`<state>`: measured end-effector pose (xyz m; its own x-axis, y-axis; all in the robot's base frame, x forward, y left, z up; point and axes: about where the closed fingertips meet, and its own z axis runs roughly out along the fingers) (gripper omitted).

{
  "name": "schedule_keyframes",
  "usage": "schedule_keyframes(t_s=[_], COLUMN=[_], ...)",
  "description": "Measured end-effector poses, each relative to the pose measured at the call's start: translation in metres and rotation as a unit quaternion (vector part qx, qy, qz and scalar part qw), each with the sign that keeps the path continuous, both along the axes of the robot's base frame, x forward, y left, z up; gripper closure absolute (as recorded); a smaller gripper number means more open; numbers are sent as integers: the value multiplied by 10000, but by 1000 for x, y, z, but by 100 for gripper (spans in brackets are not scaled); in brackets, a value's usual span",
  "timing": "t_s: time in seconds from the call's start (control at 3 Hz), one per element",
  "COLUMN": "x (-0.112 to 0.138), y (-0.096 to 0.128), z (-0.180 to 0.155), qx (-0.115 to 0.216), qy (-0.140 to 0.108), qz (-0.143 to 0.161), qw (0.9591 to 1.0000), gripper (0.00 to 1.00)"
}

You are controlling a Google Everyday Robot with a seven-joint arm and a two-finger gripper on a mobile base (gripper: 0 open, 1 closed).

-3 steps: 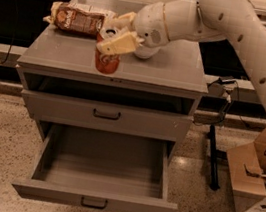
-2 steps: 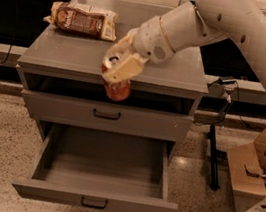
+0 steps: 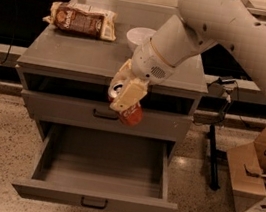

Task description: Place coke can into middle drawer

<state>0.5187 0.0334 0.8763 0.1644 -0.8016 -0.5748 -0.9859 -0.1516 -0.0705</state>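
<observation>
- Camera view: hand [image 3: 123, 105] hangs in air in front of the desk [image 3: 80, 56] edge, clenched on the coke can [image 3: 131, 114]. Tan fingers [image 3: 129, 91] cross the can's side.
- Can is tilted w/ silver top toward 10 o'clock and red base toward 4. It sits in front of the upper drawer front [image 3: 66, 109]; can't tell if they touch.
- Middle drawer [image 3: 102, 169] is pulled open at 6 o'clock of the can, nothing seen inside.
- Handling, prob.: thin aluminium, light, smooth and a bit slippery, dents if squeezed hard. Best hold is mid-body across the round wall w/ moderate force. A tilted can may roll once let go.
- White bowl [image 3: 139, 37] at 12 o'clock of hand, snack bag [image 3: 81, 20] at 10, both on desk, well apart from can.
</observation>
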Motion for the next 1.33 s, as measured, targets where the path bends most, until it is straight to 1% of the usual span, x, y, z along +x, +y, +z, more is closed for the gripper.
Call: schedule_keyframes(t_s=[0.33, 0.67, 1.0, 1.33], x=[-1, -17, -33, -20], y=[0, -20, -37, -44], z=[-23, -81, -133, -137], qx=[529, 885, 1139, 1208], qy=[16, 74, -9, -265], qz=[-111, -569, -956, -1276], qw=[9985, 9944, 9889, 9841], gripper=[100, 100, 100, 100])
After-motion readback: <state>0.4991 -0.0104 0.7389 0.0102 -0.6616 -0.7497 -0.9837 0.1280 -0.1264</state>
